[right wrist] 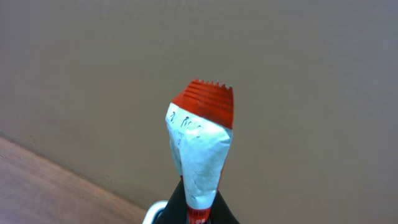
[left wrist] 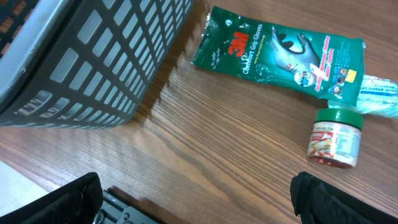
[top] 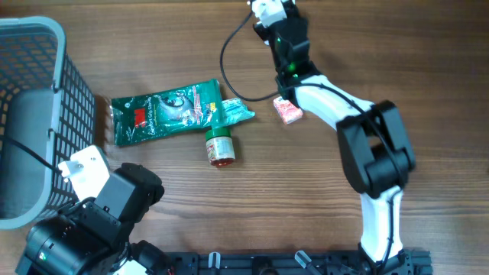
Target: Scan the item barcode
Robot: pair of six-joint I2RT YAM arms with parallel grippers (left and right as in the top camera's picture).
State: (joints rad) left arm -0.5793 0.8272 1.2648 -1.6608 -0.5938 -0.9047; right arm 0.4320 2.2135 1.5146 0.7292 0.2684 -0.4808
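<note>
My right gripper [right wrist: 202, 214] is shut on a small white packet with a crimped red end [right wrist: 200, 140], which it holds up in front of a plain brown wall. In the overhead view that arm reaches to the table's far edge, where the packet is out of view past the top. My left gripper [left wrist: 196, 199] stands wide open with nothing in it, high over bare wood near the front left. A green glove pack [left wrist: 277, 50], a pale green sachet [left wrist: 376, 93] and a small green-lidded jar [left wrist: 336, 138] lie ahead of it. What looks like a white scanner partly shows behind my right gripper.
A grey mesh basket [top: 30, 114] stands at the left edge, close to the left arm [top: 84, 229]. A small pink packet [top: 287, 111] lies on the table beside the right forearm. A black cable [top: 225, 53] loops over the table's far middle.
</note>
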